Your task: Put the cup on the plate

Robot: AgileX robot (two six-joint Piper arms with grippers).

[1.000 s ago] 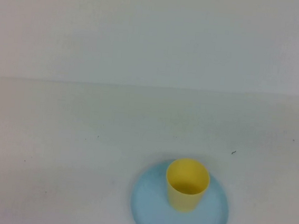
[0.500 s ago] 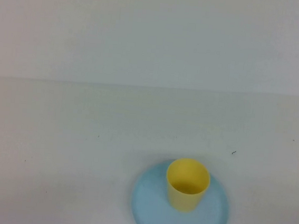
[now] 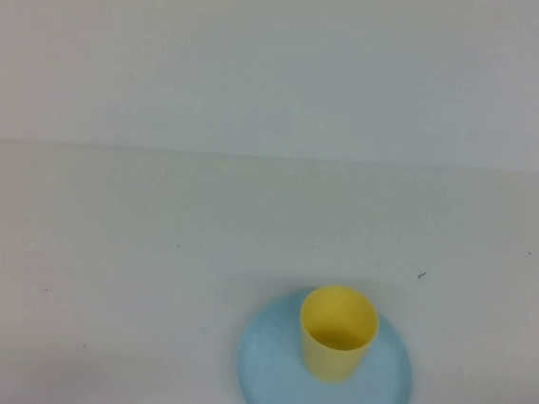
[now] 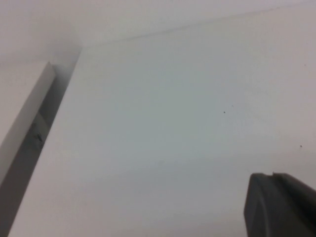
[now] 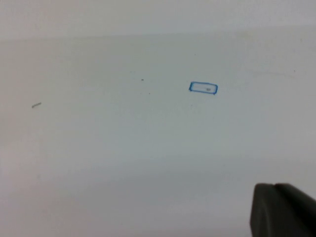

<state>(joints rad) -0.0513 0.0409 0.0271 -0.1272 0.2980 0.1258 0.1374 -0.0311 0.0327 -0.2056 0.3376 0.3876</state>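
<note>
Nothing has moved since the earlier frames of the high view: the cup (image 3: 337,332) and the plate (image 3: 262,373) are at the same places as 1 second ago, and no arm has come into that view.

The yellow cup stands upright on the light-blue plate, with its open mouth up. It sits on the far half of the plate, so a wider band of bare blue shows on the near side. The plate lies flat on the white desk (image 3: 148,276), close to the near edge of the high view and a little to the robot's right of the middle. Its nearest rim is cut by the edge of the picture.

The left hand (image 4: 279,205) shows only as 1 dark grey piece at the corner of the left wrist view, above the bare desk and away from the cup. It is shut, with nothing in it. The right hand (image 5: 281,210) shows in the same way in the right wrist view, as 1 dark piece above the desk, and it is also shut, with nothing in it. A small blue rectangle mark (image 5: 203,88) is drawn on the desk in that view.
</note>
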